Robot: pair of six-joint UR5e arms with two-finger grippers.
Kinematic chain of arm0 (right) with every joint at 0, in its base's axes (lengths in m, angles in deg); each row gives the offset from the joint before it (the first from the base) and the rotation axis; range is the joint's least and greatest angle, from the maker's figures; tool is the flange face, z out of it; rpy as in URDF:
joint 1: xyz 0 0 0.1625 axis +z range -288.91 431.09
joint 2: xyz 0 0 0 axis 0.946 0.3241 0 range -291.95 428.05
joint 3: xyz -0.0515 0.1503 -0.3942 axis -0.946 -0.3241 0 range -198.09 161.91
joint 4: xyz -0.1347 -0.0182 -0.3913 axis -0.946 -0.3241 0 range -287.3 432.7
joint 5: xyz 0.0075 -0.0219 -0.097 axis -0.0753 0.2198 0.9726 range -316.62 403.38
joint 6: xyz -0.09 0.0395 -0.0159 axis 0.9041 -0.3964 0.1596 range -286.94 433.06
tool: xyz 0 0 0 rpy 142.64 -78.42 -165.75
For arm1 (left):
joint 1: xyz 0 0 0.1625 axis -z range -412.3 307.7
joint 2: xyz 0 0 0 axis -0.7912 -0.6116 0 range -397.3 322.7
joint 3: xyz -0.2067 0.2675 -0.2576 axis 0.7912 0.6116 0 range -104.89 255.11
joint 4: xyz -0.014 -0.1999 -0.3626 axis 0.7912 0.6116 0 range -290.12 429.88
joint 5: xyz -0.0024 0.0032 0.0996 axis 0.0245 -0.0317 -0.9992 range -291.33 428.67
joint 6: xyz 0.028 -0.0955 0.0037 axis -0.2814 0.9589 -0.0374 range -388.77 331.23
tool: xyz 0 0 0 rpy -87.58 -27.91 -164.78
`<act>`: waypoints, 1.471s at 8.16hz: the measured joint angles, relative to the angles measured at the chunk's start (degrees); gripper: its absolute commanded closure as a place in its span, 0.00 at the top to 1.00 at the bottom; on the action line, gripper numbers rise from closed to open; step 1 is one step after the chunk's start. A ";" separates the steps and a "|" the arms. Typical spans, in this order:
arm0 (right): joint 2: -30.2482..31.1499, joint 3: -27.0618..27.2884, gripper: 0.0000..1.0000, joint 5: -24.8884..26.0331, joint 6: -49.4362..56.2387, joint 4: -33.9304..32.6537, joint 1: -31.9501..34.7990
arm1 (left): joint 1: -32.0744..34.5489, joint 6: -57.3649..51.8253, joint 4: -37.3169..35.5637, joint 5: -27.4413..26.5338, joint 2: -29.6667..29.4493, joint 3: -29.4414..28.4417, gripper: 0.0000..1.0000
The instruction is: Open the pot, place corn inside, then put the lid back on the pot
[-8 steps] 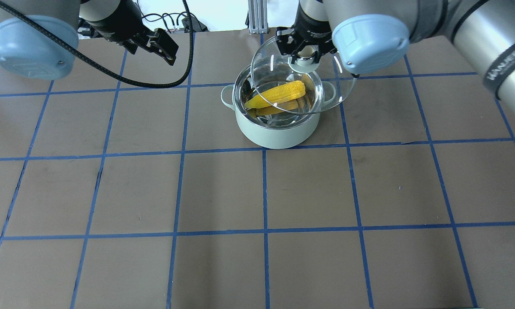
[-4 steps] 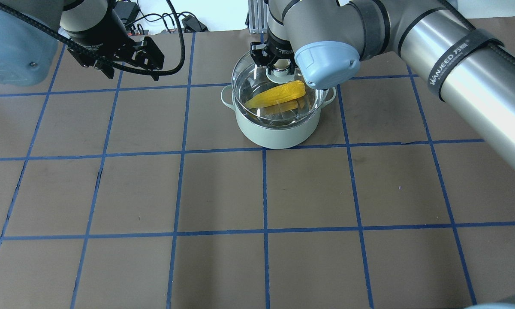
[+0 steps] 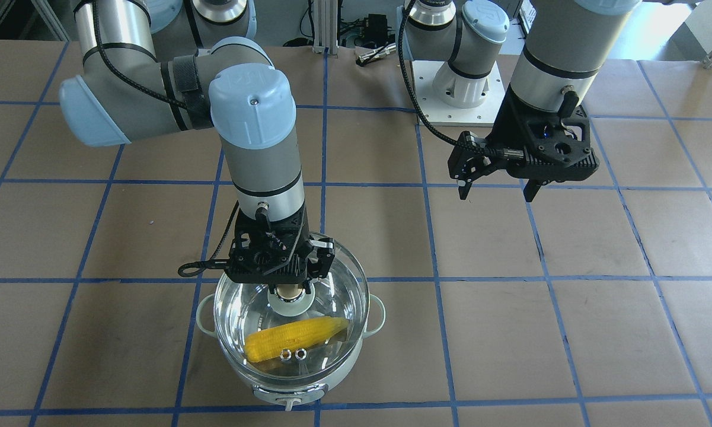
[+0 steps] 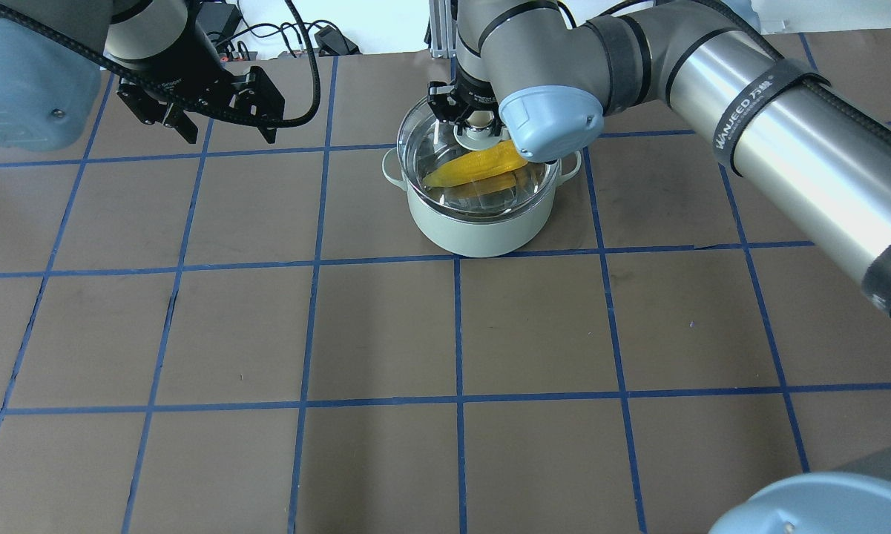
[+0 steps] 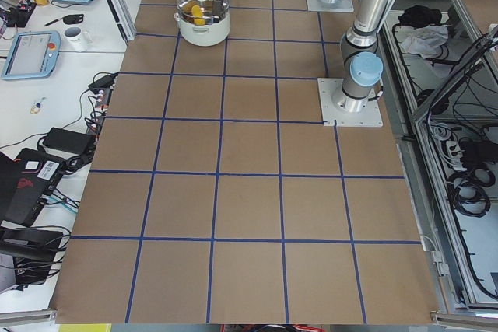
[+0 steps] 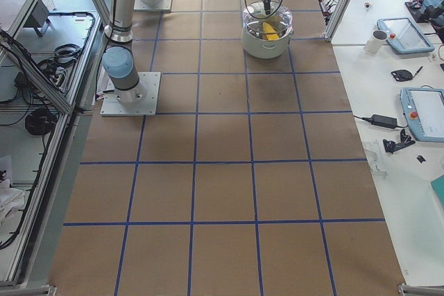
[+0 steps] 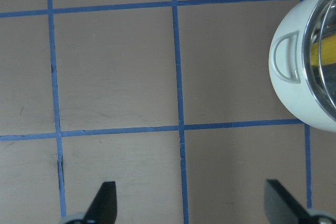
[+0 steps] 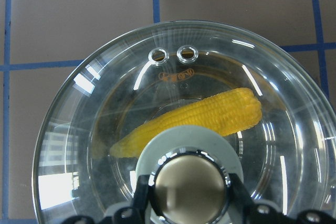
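Stage: last step, lid [image 3: 332, 279] going back on the pot [image 4: 478, 230]; judged nearly done, release not yet made.
Corn [image 3: 296, 338]: inside the pot, lying flat under the glass. In the overhead view its long axis runs left-right with a slight tilt, pointed end toward frame left.
Pot place: upper centre of the overhead view, bottom centre of the front-facing view.
Key relation: the lid sits straight over the pot, rims about concentric. The knob [image 8: 189, 184] is directly below the right gripper [image 3: 289, 290]. Can't tell if the rim is fully seated or a hair above.
Right gripper: fingers clamped on both sides of the knob, gap only knob-wide, carrying the lid from above.
Left gripper [image 3: 497, 190]: fingers spread wide, nothing between them. It hovers over bare table [image 4: 386, 334] at upper left of the overhead view, well apart from the pot. Its wrist view shows part of the lidded pot at the right edge.
Nearer arm: right, by far.
Next move needs (judgement): a small straight drop if not seated, then let go and lift straight up.
Risk (judgement): a sideways pull on release would skew the lid off the rim.
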 measured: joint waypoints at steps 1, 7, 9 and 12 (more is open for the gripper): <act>-0.42 0.20 0.36 0.10 0.21 -0.24 0.01 | 0.05 0.11 0.00 0.14 0.09 -0.01 1.00; -0.96 1.75 0.32 0.09 -0.03 -0.53 0.01 | 0.01 1.32 -0.55 0.68 -0.77 0.30 1.00; -1.06 1.79 0.32 0.28 0.28 -1.23 -0.05 | 0.02 1.63 -0.60 0.51 -0.89 1.01 1.00; -1.25 1.82 0.33 0.36 0.37 -1.92 -0.07 | 0.02 1.73 -0.62 0.67 -0.92 1.39 1.00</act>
